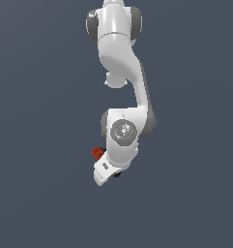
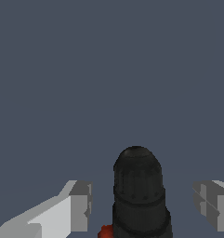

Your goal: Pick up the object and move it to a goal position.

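arm: white Panda arm (image 1: 122,72) hangs down the middle of the exterior view against a flat grey-blue backdrop, top cut off by the frame edge

pincer: the pincer (image 2: 143,204) is spread wide in the wrist view, one grey finger (image 2: 80,206) on either side w/ clear gaps to the thing in between, so it's released, not gripping. in the exterior view the fingers are hidden under the white hand (image 1: 108,167), can't read them there

drill: the drill (image 2: 139,195) sits between the fingers, touching neither as far as I can tell. black rounded nose points away from the cam, fills the gap's middle

drill body: mostly hidden. wrist view only shows a scrap of orange-red beside the base of the black nose and another at the lower left frame edge, rest is cut off by the frame edge. exterior view: just a small red bit (image 1: 97,153) poking out beside the hand, on the exterior view's left, plus a dark sliver under the hand that's too small to ID

surface: can't tell if the drill rests on anything, backdrop is one flat colour w/ no visible edge or shadow
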Action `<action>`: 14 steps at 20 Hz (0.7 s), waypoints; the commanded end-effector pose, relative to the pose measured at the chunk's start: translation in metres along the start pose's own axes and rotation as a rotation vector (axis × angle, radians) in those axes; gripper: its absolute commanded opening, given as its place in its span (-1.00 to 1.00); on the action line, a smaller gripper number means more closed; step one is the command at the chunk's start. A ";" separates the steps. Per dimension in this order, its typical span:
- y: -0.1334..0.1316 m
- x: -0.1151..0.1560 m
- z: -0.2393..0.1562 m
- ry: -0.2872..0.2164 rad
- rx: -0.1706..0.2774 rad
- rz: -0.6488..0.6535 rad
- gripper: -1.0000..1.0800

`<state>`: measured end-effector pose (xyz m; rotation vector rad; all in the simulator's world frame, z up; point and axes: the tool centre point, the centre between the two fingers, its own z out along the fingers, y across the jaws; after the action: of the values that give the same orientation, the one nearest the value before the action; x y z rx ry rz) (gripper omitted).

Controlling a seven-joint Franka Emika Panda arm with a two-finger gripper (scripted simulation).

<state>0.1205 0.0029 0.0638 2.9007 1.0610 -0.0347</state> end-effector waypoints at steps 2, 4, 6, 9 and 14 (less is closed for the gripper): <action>0.002 0.003 0.003 0.001 -0.001 -0.020 0.62; 0.002 0.003 0.004 0.001 -0.001 -0.022 0.62; 0.002 0.002 0.004 0.001 -0.001 -0.018 0.62; 0.002 0.002 0.010 0.001 -0.001 -0.019 0.62; 0.002 0.002 0.030 0.001 -0.001 -0.022 0.62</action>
<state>0.1235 0.0017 0.0391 2.8888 1.0916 -0.0332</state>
